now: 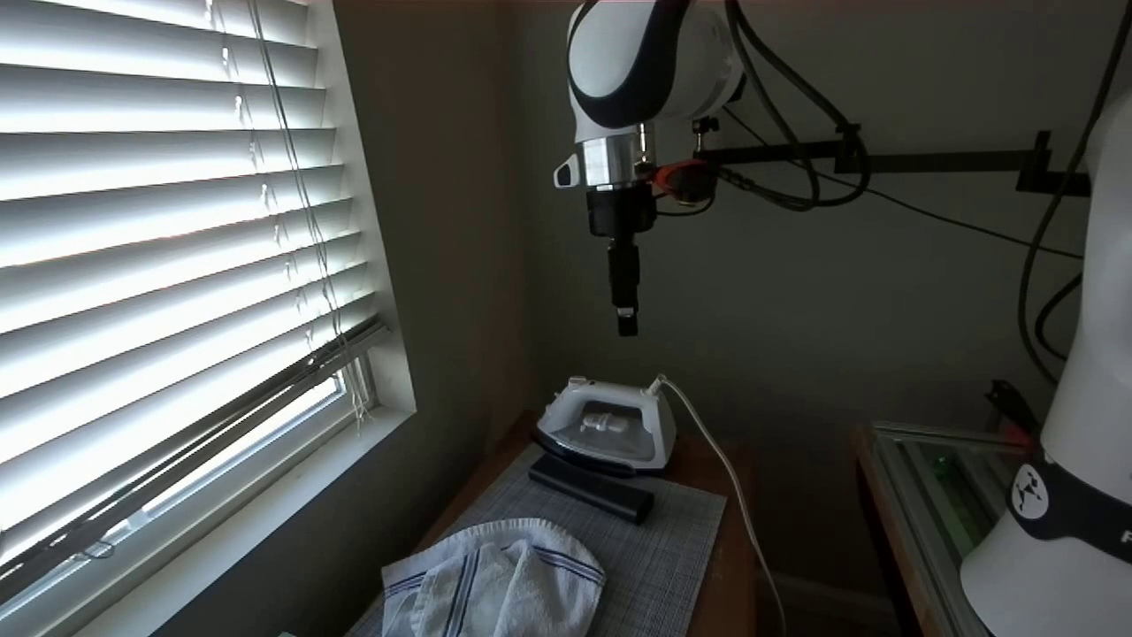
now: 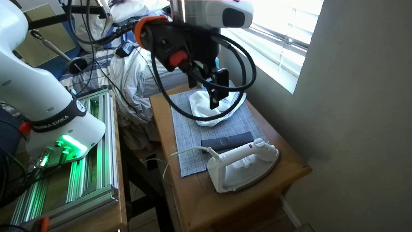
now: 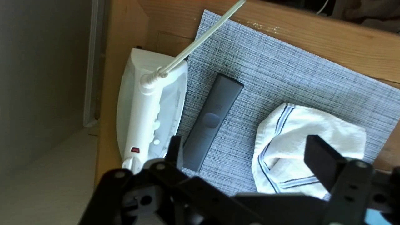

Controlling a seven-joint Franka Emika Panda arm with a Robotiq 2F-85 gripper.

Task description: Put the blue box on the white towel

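Observation:
The white towel (image 3: 331, 125) with blue stripes lies crumpled on a grey woven mat in the wrist view; it also shows in both exterior views (image 1: 504, 584) (image 2: 202, 106). A light blue thing, perhaps the blue box (image 3: 376, 217), shows only as a patch at the lower right edge of the wrist view. A light blue patch (image 2: 217, 62) also shows behind the gripper in an exterior view; its shape is mostly hidden. My gripper (image 3: 247, 150) is open and empty, with its fingers wide apart. It hangs well above the table in both exterior views (image 1: 627, 323) (image 2: 203, 93).
A white iron (image 3: 140, 112) with a pale cord stands at one end of the wooden table (image 2: 199, 206). A dark grey remote-like bar (image 3: 212, 122) lies between iron and towel on the mat (image 3: 243, 53). A window with blinds (image 1: 159, 221) and walls border the table.

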